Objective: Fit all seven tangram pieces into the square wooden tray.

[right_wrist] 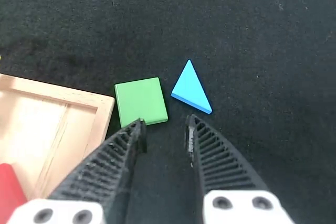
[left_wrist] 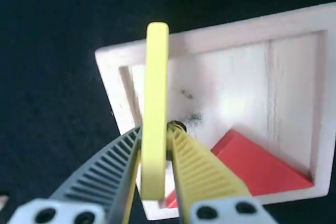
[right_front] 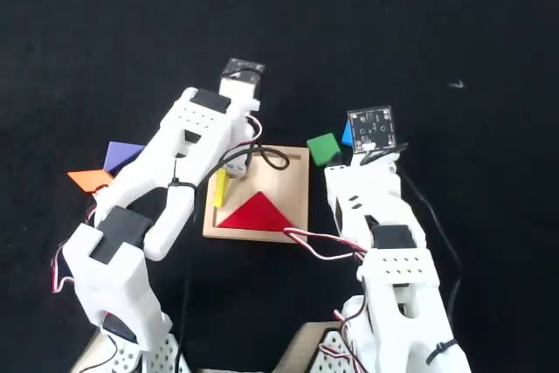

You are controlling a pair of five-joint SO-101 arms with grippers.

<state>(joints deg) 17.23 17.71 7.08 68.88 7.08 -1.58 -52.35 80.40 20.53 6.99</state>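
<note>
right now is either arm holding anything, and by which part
The left gripper holds the yellow piece on edge, fingers pinching its flat faces near one end. The right gripper holds nothing.

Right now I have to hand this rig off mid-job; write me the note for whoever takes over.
The left end effector is shut on the yellow piece, held on edge over the left part of the tray.
The right end effector is open, just short of the green square and blue triangle, both right of the tray.
Done: the red triangle lies flat in the tray.
Left: seat the yellow piece, then green, blue, and the orange triangle and purple piece lying left of the tray.
</note>
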